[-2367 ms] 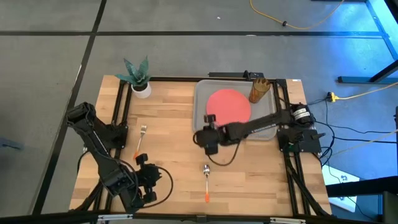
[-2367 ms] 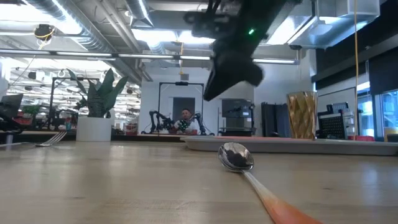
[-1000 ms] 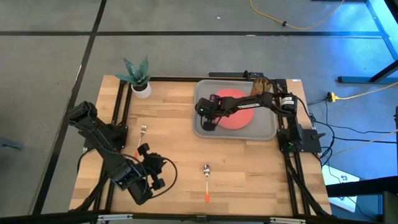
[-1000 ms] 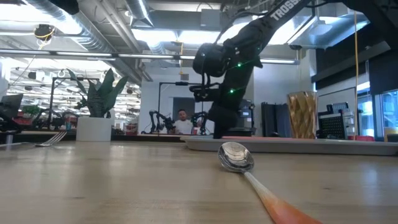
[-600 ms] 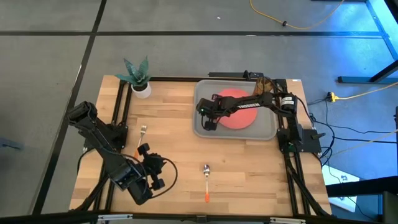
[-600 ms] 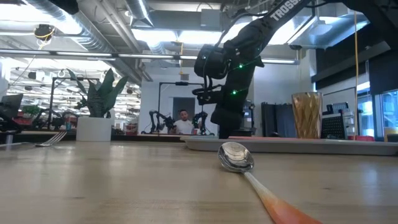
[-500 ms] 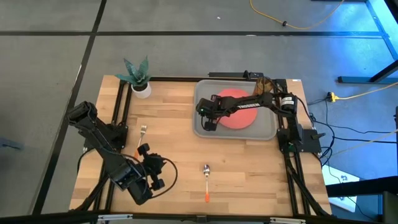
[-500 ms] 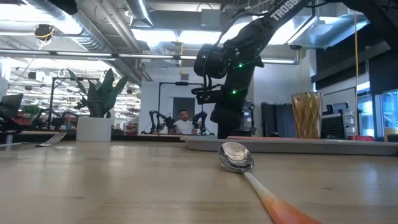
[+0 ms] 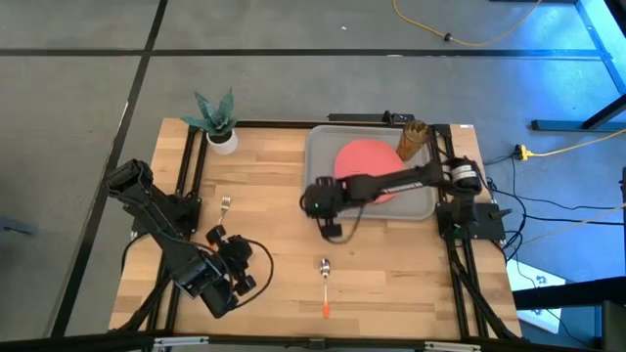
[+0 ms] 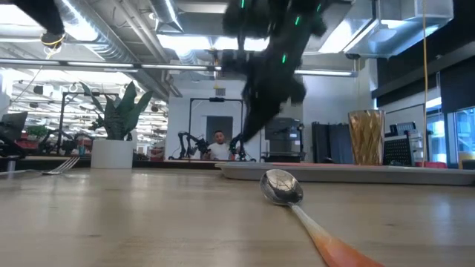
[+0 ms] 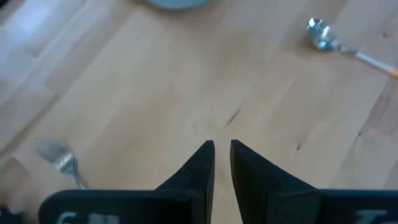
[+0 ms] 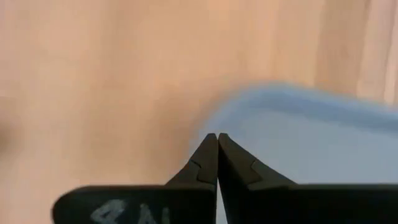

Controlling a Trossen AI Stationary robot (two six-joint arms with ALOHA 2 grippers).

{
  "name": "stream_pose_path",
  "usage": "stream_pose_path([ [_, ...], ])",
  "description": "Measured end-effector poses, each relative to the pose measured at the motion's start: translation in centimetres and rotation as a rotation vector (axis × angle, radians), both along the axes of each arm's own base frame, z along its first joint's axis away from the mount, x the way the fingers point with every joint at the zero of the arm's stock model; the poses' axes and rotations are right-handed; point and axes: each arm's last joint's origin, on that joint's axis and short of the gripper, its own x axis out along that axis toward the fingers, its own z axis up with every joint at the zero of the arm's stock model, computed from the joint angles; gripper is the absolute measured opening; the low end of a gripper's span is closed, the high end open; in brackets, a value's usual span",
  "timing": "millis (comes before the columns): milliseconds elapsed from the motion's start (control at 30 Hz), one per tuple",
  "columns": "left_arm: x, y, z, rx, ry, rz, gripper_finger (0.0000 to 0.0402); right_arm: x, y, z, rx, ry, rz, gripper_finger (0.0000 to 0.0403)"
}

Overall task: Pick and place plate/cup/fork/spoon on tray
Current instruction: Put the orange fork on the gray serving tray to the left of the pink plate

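Here, going left to right, the left gripper (image 9: 238,277) hangs near the table's (image 9: 264,196) front-left corner, its fingers (image 11: 200,163) almost together with only a thin gap and nothing between them. The fork (image 9: 222,221) lies close by, toward the left edge, tines pointing to the back. A potted plant (image 9: 217,119) stands at the back-left corner. The spoon (image 9: 325,284) lies near the front edge, about midway along it, bowl toward the back and orange handle toward the front. The right gripper (image 9: 331,229) hovers over bare wood just off the tray's (image 9: 318,156) front-left corner, fingers (image 12: 209,157) pressed together and empty. On the tray, at the back-right of the table, the plate (image 9: 360,161) sits in the middle and the cup (image 9: 411,140) stands in the tray's back-right corner.

Both utensils remain to be moved, and that is probably where trouble waits. They lie flat on the wood with thin handles, so a gripper coming down closed, or slightly off line, may push one aside rather than grasp it. The spoon is near the front edge and could be nudged off. Carrying either to the tray, the right arm may clip the cup or shove the plate.
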Motion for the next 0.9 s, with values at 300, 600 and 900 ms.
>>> stream_pose_path([
  [300, 0.3, 0.2, -0.3, -0.15, 0.09, 0.088, 0.0046, -3.3, 7.9, 6.3, 0.008, -0.169, 0.195, 0.0005],
  [600, 1.5, 2.1, -1.3, -0.309, 0.233, 0.252, 0.0069, -6.3, 11.9, 9.5, -0.011, -0.271, 0.262, 0.0005],
  [900, 2.2, 4.0, -2.2, -0.366, 0.257, 0.472, 0.0069, -8.3, 13.9, 10.8, -0.064, -0.3, 0.294, 0.0005],
])
